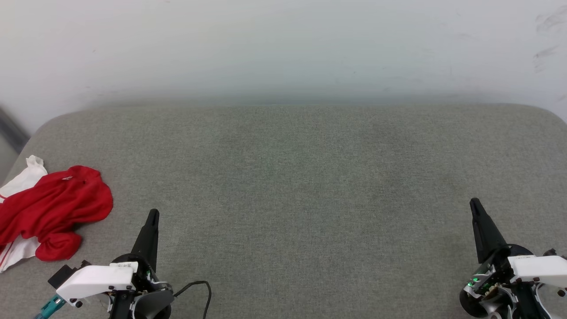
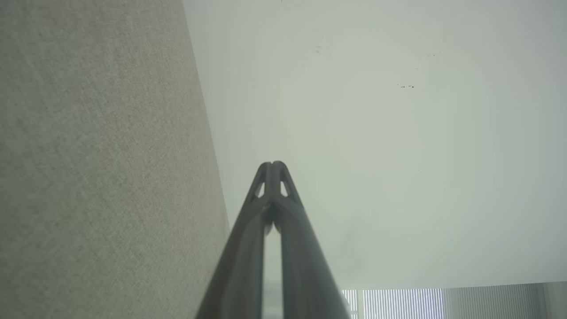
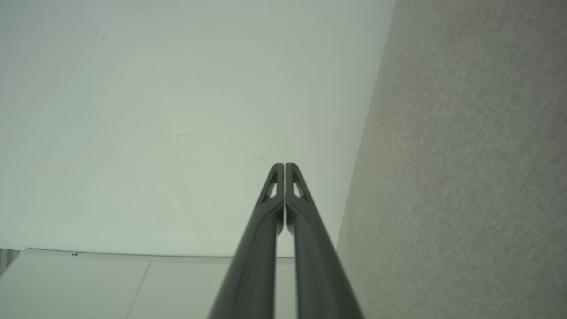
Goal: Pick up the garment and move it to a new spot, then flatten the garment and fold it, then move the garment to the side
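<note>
The garment (image 1: 53, 208), red with white sleeves, lies crumpled in a heap at the left edge of the grey fabric surface (image 1: 301, 177). Part of it runs past the left edge of the head view. My left gripper (image 1: 153, 214) is shut and empty at the lower left, its tips a little to the right of the garment and not touching it. Far off at the lower right, my right gripper (image 1: 474, 203) is shut and empty too. In the left wrist view the left gripper (image 2: 272, 165) has its tips pressed together. In the right wrist view the right gripper (image 3: 284, 165) also has its tips together.
A pale wall (image 1: 283, 48) rises behind the far rim of the surface. A black cable (image 1: 201, 288) loops by the left wrist. The surface (image 2: 97, 159) and the wall (image 2: 376, 133) appear in the left wrist view, and the same surface (image 3: 469, 168) in the right wrist view.
</note>
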Controlling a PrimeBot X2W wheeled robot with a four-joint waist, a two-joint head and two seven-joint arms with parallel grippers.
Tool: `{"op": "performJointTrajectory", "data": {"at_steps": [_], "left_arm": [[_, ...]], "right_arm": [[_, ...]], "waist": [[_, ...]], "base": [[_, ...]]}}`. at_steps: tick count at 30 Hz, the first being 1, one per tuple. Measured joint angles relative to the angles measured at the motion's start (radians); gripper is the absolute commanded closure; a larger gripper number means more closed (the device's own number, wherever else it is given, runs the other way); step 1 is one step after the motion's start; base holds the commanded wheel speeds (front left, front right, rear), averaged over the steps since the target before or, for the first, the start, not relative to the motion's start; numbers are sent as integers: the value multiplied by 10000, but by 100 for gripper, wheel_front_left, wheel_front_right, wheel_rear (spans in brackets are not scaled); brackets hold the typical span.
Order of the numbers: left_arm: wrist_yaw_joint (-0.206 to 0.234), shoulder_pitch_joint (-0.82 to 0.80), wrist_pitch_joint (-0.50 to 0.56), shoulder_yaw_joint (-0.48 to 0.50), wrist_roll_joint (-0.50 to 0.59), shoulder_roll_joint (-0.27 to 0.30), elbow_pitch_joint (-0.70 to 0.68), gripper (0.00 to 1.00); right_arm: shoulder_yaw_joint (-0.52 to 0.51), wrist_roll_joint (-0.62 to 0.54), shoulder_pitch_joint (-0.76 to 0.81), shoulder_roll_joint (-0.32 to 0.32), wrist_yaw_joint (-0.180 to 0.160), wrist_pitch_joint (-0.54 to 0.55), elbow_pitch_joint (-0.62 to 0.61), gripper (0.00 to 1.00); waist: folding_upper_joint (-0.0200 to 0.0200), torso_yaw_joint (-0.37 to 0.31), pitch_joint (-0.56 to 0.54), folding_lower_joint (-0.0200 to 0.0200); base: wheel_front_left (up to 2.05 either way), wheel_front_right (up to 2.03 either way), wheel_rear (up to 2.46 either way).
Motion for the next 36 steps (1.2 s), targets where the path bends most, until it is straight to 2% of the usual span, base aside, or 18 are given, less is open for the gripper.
{"op": "performJointTrajectory", "data": {"at_steps": [36], "left_arm": [[0, -1, 0, 0, 0, 0, 0, 100]], "right_arm": [[0, 0, -1, 0, 0, 0, 0, 100]], "waist": [[0, 0, 0, 0]], "base": [[0, 0, 0]]}}
